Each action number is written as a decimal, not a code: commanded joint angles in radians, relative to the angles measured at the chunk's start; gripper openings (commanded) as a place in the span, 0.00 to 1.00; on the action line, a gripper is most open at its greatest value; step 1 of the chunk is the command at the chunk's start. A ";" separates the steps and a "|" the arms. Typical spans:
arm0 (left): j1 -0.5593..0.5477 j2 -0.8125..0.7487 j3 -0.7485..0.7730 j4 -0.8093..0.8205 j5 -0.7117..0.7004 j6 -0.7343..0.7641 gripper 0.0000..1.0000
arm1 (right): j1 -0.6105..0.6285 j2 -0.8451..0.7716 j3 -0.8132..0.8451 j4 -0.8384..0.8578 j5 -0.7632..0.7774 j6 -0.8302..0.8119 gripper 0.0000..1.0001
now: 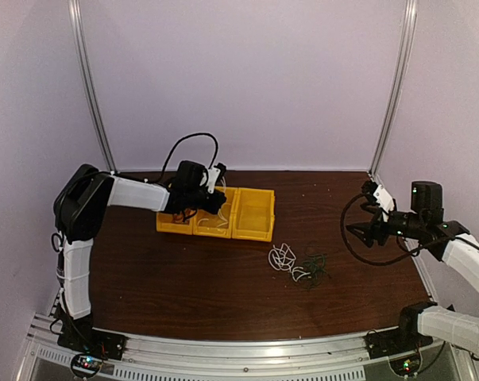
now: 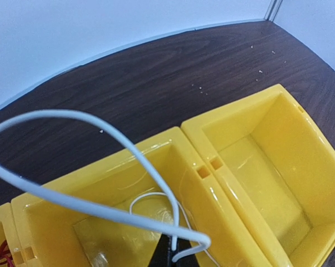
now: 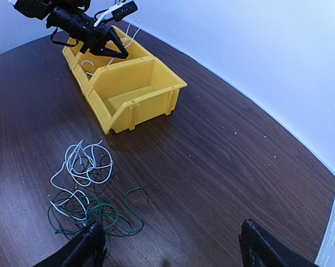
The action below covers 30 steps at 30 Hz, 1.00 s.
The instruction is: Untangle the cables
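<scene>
The left gripper (image 3: 116,50) hung over the middle yellow bin (image 2: 111,181) toward the table's far edge, apparently clenched on a white cable (image 2: 61,114) looped above it, presumably for sorting by colour. A second white cable (image 3: 86,164) and the green cable (image 3: 95,214) lay knotted together nearer the right edge. The right gripper (image 3: 170,242) stood near them, jaws wide apart and empty, well placed to pull them apart

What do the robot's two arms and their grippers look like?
The left arm and right arm have white covers between black joints, and a black cable loops beside each. The left gripper and right gripper are black, with a white part near the wrist.
</scene>
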 commanded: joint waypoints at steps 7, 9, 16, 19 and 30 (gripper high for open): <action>-0.020 0.024 0.092 -0.339 -0.008 -0.010 0.04 | -0.006 -0.003 -0.002 -0.010 -0.008 -0.013 0.84; -0.033 0.025 0.104 -0.394 -0.019 0.004 0.05 | -0.005 -0.001 -0.002 -0.010 -0.009 -0.014 0.84; -0.045 0.008 0.149 -0.531 -0.019 0.021 0.25 | -0.005 0.002 0.000 -0.013 -0.013 -0.015 0.84; -0.045 -0.018 0.155 -0.545 -0.017 0.019 0.29 | -0.005 0.000 0.000 -0.015 -0.012 -0.015 0.84; -0.045 -0.181 0.130 -0.576 -0.072 0.008 0.46 | -0.005 -0.015 0.001 -0.018 -0.011 -0.012 0.84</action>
